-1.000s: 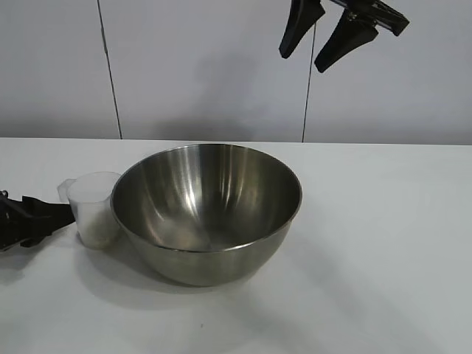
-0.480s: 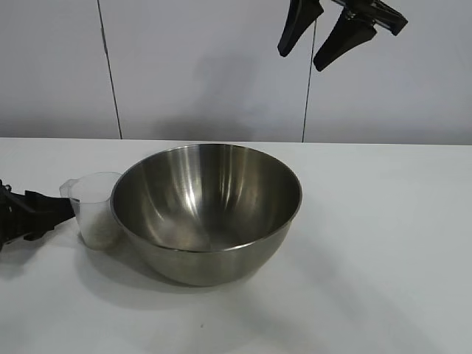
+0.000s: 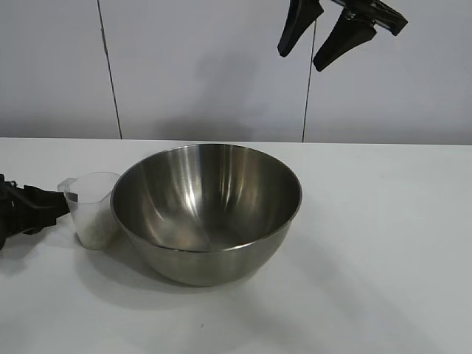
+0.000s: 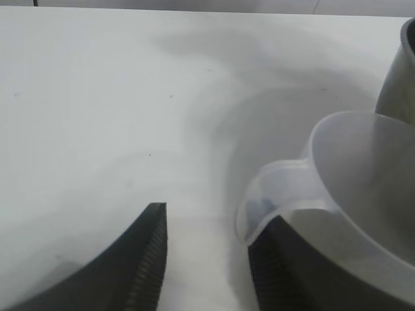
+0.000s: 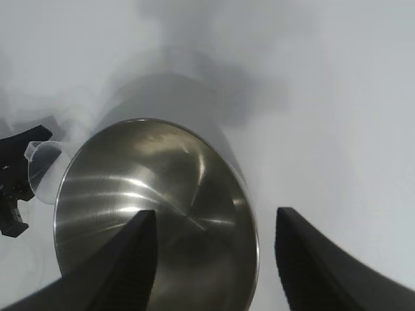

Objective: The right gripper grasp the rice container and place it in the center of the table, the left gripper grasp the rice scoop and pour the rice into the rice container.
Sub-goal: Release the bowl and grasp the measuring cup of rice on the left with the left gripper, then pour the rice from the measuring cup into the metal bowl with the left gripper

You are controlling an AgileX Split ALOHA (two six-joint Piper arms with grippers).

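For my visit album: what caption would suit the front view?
Left gripper at the rice scoop's handle beside the rice container; right gripper hangs open above.

Wide white table (image 3: 383, 243), plain and flat, running back to a pale panelled wall (image 3: 199, 66). Near its middle, standing upright, a large shiny steel bowl (image 3: 206, 210); just beside it on the left as seen from the outside camera, a small clear plastic cup (image 3: 94, 210) with a side handle, also upright, so close to the bowl's side that touching or not cannot be told. Soft grey shadows beneath both.
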